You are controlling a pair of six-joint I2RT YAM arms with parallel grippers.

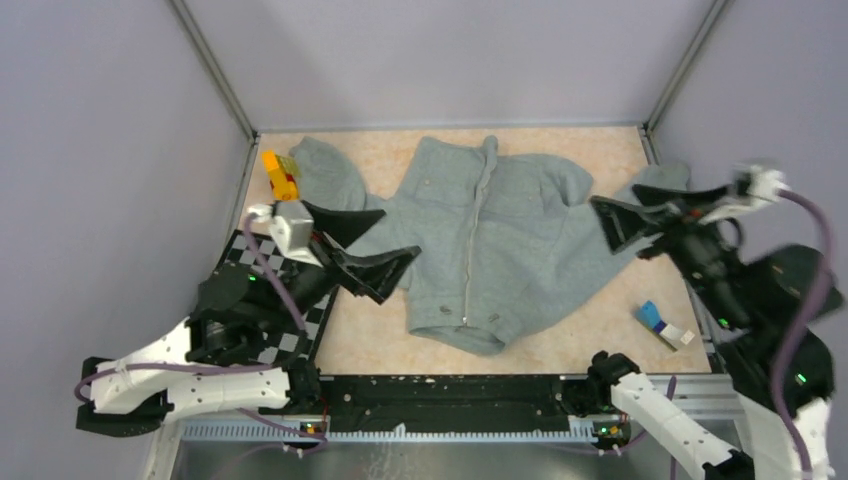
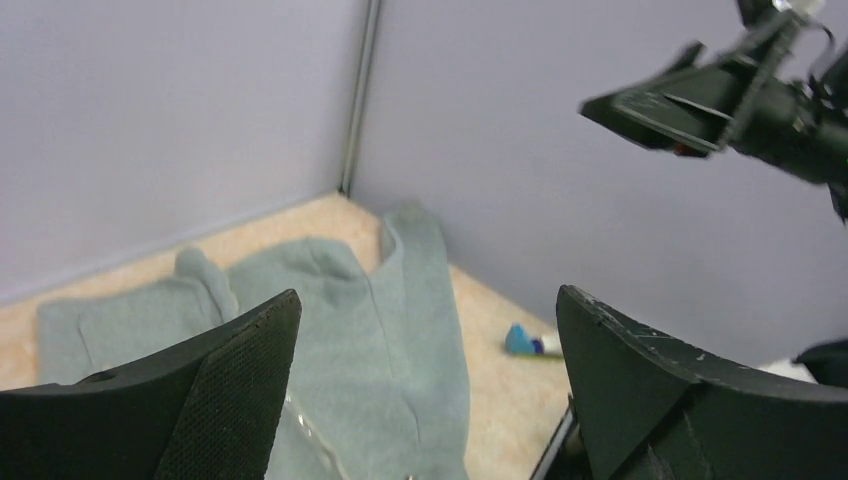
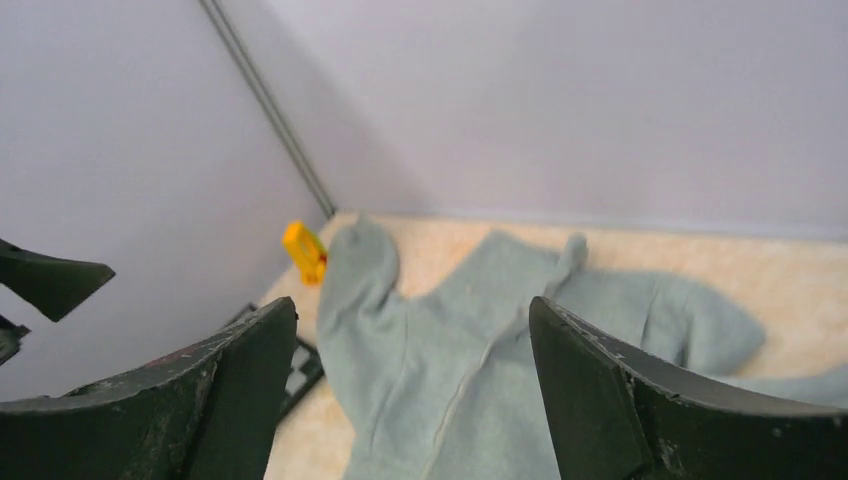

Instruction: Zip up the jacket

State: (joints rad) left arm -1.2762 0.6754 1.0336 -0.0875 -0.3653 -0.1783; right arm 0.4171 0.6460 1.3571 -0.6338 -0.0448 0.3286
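Hovering wide open, left gripper (image 1: 400, 232) and right gripper (image 1: 600, 222) hold nothing. Risk: pinching fleece beside the zipper (image 1: 470, 250) would bunch the jacket (image 1: 520, 240).

No writing, brand, number or sign can be read in any view. The blue-and-white box (image 1: 664, 325) right of the jacket (image 1: 480, 240) and the yellow thing (image 1: 280, 175) by its left sleeve are too small to show any print
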